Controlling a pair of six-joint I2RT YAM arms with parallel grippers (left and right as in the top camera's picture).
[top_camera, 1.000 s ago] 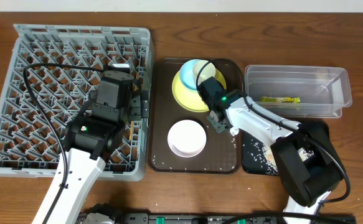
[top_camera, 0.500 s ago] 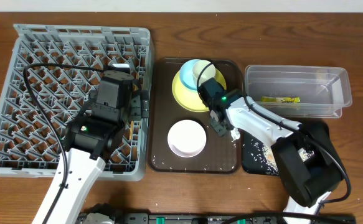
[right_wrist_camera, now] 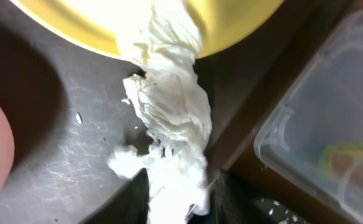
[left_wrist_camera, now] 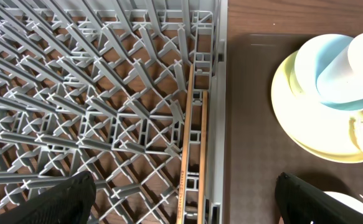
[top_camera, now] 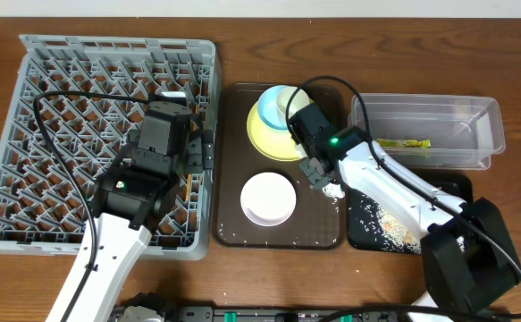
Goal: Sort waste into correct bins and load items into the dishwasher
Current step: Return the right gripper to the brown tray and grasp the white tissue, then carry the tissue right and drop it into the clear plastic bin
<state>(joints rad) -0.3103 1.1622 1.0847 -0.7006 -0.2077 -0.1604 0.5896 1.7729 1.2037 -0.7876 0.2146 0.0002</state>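
My right gripper [top_camera: 321,177] is partly open at the crumpled white tissue [right_wrist_camera: 172,124] over the right side of the brown tray. The tissue reaches from the jaws up to the rim of the yellow plate [top_camera: 264,136]. The light blue cup [top_camera: 282,103] stands on that plate. The white bowl [top_camera: 267,198] sits in front of it. My left gripper [left_wrist_camera: 184,205] is open above the right edge of the grey dish rack [top_camera: 81,134]. The wooden chopsticks [left_wrist_camera: 190,155] lie in the rack below it. The yellow-green wrapper [top_camera: 401,143] lies in the clear tub [top_camera: 425,112].
The dark brown serving tray [top_camera: 318,234] holds the dishes, with a few rice crumbs [top_camera: 242,237] along its front edge. The black tray [top_camera: 367,234] at the front right holds scattered rice crumbs. The clear tub shows in the right wrist view [right_wrist_camera: 318,124] close to the tissue.
My right gripper has opened a little and risen, and the right arm has swung out toward the right. The left arm has not moved.
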